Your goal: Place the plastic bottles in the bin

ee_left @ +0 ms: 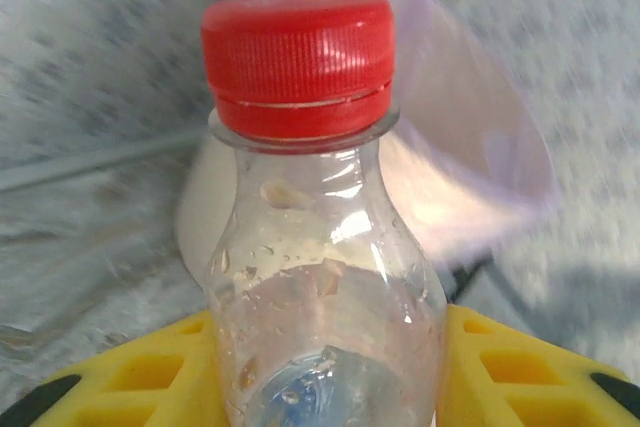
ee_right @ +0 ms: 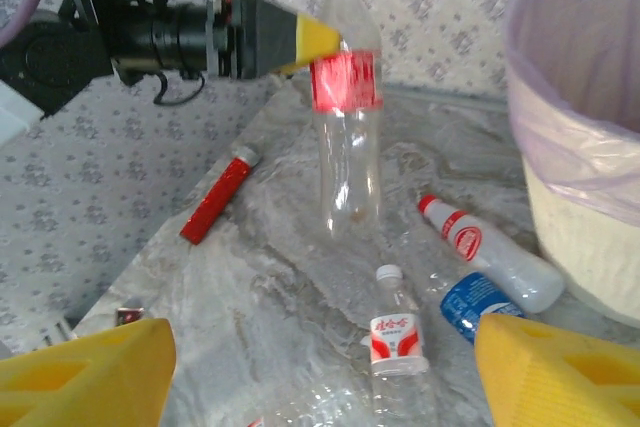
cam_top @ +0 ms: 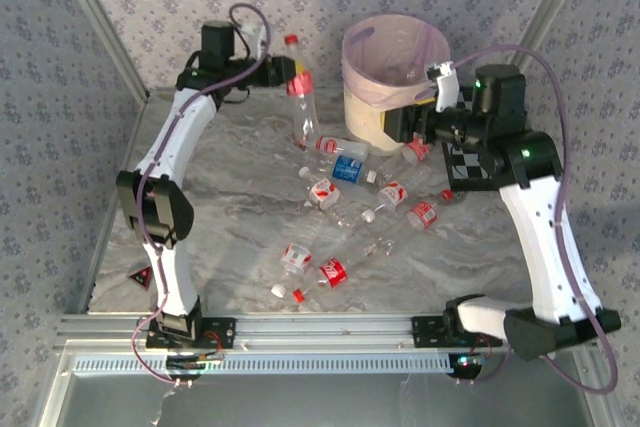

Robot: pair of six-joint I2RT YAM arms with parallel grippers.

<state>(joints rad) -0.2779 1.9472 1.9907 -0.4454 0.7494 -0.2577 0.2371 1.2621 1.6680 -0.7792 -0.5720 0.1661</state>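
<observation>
"Plastic bottles (cam_top: pixel 332 272) lie all over the table (cam_top: pixel 230 247)," says Ben. "Which bottle has the robot got?"

"The tall bottle (cam_top: pixel 299 97)," says Mia. "The left gripper (cam_top: pixel 283 72) pinches it up high, under its red cap (ee_left: pixel 297 62). In the left wrist view the 2 yellow fingers (ee_left: pixel 520 367) press on both sides of it."

"Why hold it up there?"

"I think so it hangs straight, cap up, and can pass over the small bottles on the table. Its bottom looks off the table, but I can't be sure from these views."

"Where is the bin?"

"The bin (cam_top: pixel 365 112) stands at the back, to the right of the tall bottle. The bottle is near the rim but not over it, so it is not in yet. The arm has to pass it to the right gripper, which then has to carry it across the pink bag edge and let go."

"And the other arm?"

"The right gripper (cam_top: pixel 412 127) is high, right next to the bin, above the bottles that lie there. Its fingers are spread wide with nothing between them. In its own view a small bottle (ee_right: pixel 395 337) with a red and white label lies just ahead."

"Is the red stick a bottle?"

"No. The red tube (ee_right: pixel 215 202) lies near the table's edge, and I think it should stay out of the bin."
</observation>
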